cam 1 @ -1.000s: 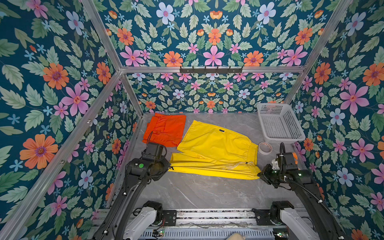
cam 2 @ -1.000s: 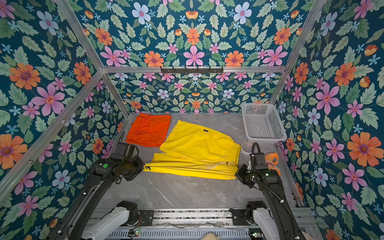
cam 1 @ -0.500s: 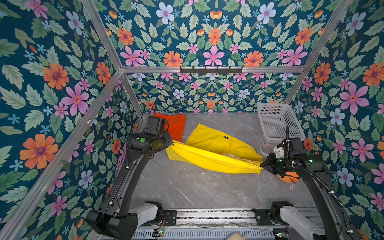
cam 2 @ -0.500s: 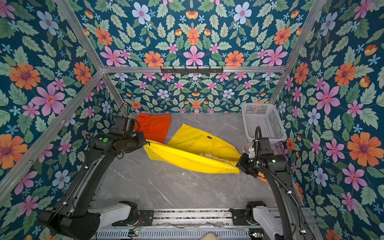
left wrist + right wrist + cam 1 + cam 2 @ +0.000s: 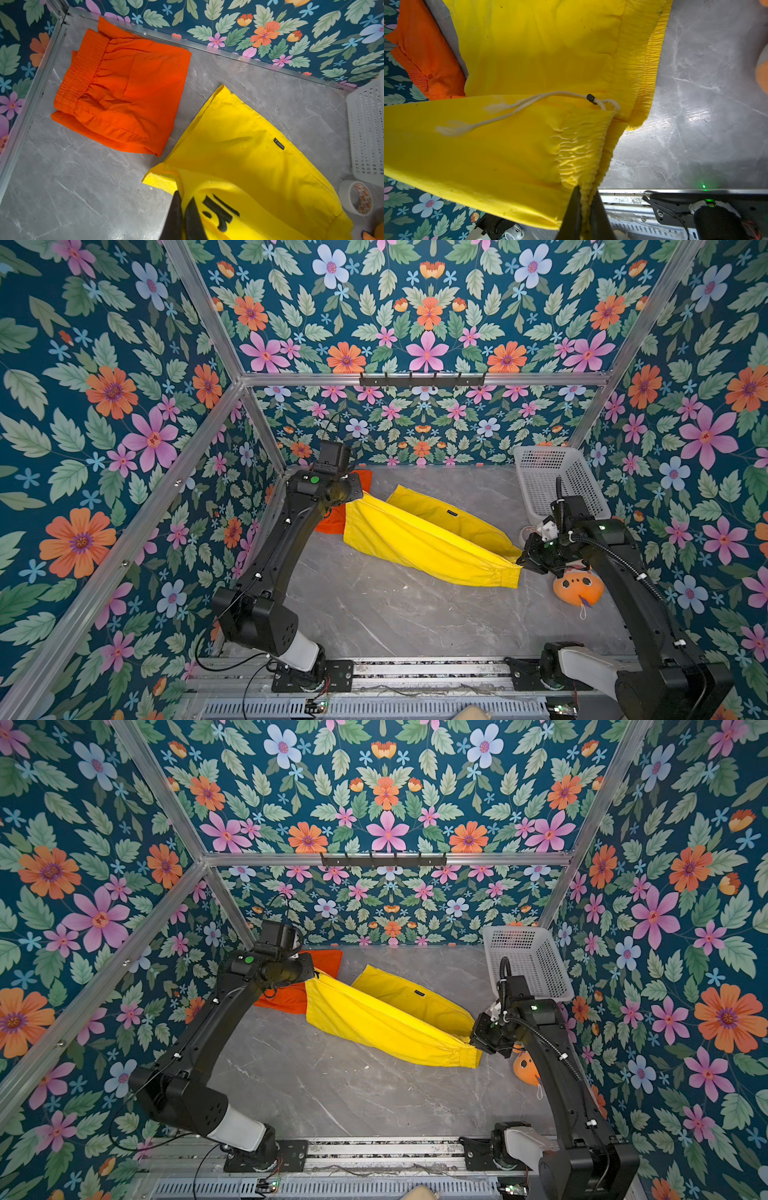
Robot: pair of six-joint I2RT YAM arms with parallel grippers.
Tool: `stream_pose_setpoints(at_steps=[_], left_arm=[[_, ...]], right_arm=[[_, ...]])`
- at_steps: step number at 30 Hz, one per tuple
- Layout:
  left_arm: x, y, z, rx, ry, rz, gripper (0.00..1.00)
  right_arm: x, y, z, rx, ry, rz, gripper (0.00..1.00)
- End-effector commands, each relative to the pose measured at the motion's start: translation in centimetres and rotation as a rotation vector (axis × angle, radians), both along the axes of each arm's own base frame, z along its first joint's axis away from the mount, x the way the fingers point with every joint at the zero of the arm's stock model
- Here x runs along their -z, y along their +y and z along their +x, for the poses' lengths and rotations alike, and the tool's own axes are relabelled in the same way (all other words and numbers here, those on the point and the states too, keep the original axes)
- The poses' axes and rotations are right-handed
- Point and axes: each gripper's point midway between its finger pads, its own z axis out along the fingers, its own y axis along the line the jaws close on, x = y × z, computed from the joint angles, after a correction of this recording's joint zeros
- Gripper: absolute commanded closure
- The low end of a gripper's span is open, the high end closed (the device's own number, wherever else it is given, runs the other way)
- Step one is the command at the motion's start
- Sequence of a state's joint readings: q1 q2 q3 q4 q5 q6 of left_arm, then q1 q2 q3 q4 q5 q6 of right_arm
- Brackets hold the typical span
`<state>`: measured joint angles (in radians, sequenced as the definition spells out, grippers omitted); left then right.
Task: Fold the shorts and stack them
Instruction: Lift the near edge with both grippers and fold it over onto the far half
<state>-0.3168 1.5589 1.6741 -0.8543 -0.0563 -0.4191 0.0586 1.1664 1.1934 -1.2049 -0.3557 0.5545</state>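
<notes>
Left gripper (image 5: 182,216): I see it clenched on a hem corner of the yellow shorts (image 5: 415,541), raised off the table.
Right gripper (image 5: 586,212): pinching the waistband edge.
Orange shorts (image 5: 124,93): folded, far left corner.
Open room: bare table (image 5: 386,614) toward the near edge.

A white basket (image 5: 540,485) stands back right, with a tape roll (image 5: 344,194) and orange plush toy (image 5: 577,588) nearby.

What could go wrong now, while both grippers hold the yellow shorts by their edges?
The left gripper pinches only a thin hem corner of the yellow shorts; it may slip out. The right gripper bunches the waistband, so the fold may land crooked. The loose drawstring lies on the fabric and could get trapped inside the fold.
</notes>
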Motion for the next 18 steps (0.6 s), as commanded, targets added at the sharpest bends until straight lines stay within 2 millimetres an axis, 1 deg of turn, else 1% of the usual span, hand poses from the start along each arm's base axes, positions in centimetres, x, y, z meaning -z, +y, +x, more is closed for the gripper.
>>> stream_pose_setpoints(at_steps=[1, 4, 6, 10, 14, 18], left_arm=[[-2.9, 0.3, 3.1, -0.044, -0.15, 0.019, 1.0], [-3.8, -0.2, 3.9, -0.04, -0.172, 0.004, 1.0], [-4.2, -0.6, 4.1, -0.032, -0.185, -0.01, 1.0], [-4.8, -0.7, 4.1, -0.032, -0.2, -0.014, 1.0], [-4.9, -0.5, 3.9, -0.033, -0.202, -0.006, 1.0], [-4.5, -0.1, 3.9, -0.041, -0.195, 0.019, 1.0]], right_arm=[[0.7, -1.5, -0.9, 0.002, 0.054, -0.091, 0.94], [0.3, -1.5, -0.6, 0.001, 0.039, -0.09, 0.94], [-0.1, -1.4, -0.4, -0.006, 0.031, -0.084, 0.94], [-0.7, -1.3, -0.1, -0.017, 0.019, -0.085, 0.94], [-1.1, -1.2, 0.3, -0.016, 0.002, -0.08, 0.95], [-0.9, -1.2, 0.4, -0.015, 0.008, -0.08, 0.95]])
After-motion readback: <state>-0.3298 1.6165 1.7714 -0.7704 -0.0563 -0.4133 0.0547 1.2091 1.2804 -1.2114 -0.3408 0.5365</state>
